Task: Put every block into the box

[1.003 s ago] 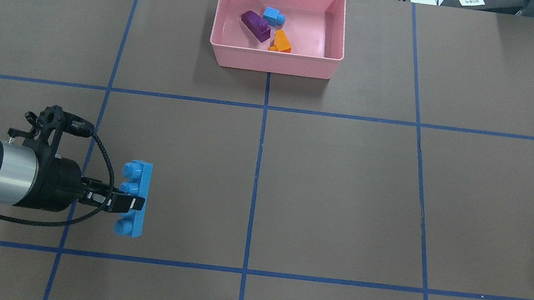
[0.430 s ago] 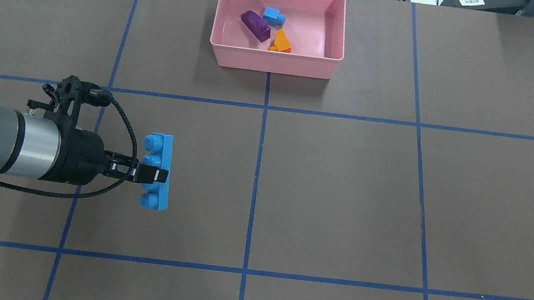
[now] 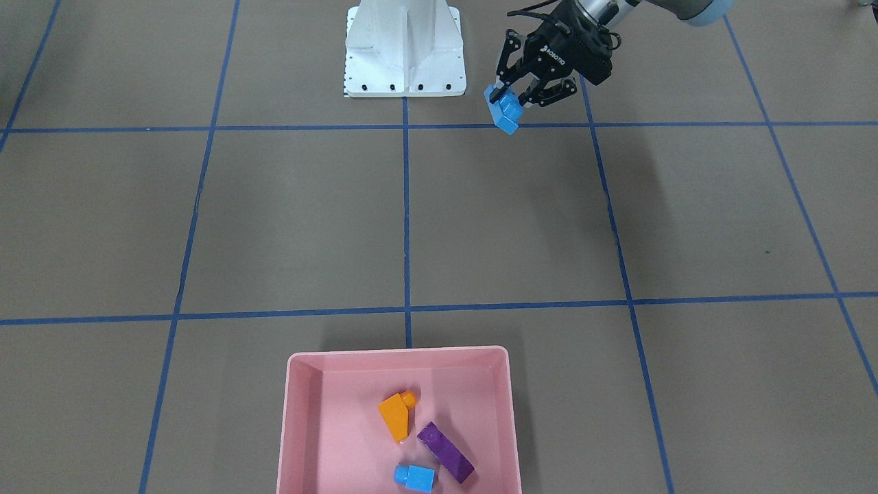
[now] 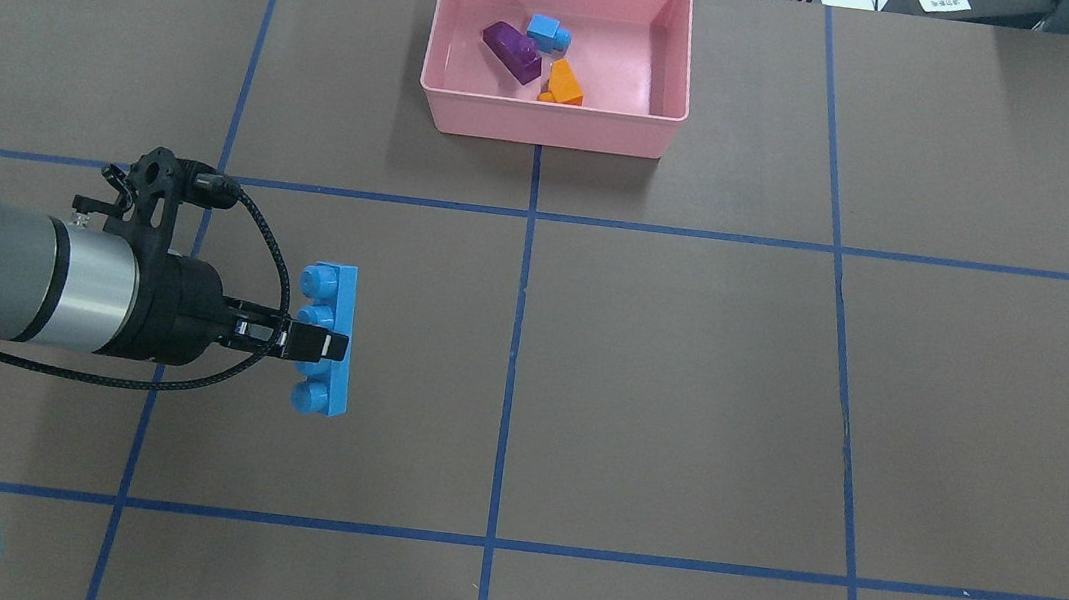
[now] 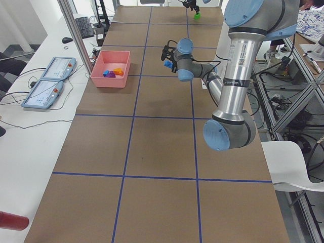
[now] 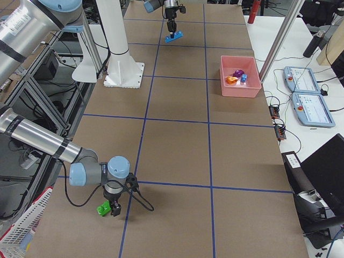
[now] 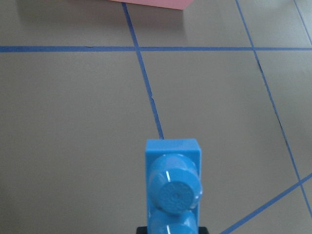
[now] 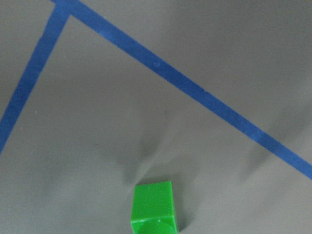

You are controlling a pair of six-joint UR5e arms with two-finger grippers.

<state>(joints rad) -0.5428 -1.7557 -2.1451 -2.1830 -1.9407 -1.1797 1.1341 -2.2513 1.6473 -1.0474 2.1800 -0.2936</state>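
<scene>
One long light-blue bar (image 4: 345,304), clamped mid-length in the left claw (image 4: 325,346), runs fore-aft, while the box (image 4: 549,125) sits well ahead and to the claw's right.

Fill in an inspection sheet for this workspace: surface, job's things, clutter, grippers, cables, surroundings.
Surface: brown table with blue tape grid.
Job's things: pink box holds purple brick, small light-blue cube, orange brick; long light-blue bar held; green brick on table.
Clutter: nothing seen.
Grippers: left gripper jaws shut on the bar; right gripper beside green brick, state unclear.
Cables: black cable loops at left wrist.
Surroundings: white metal base, two tablets, white chair.
</scene>
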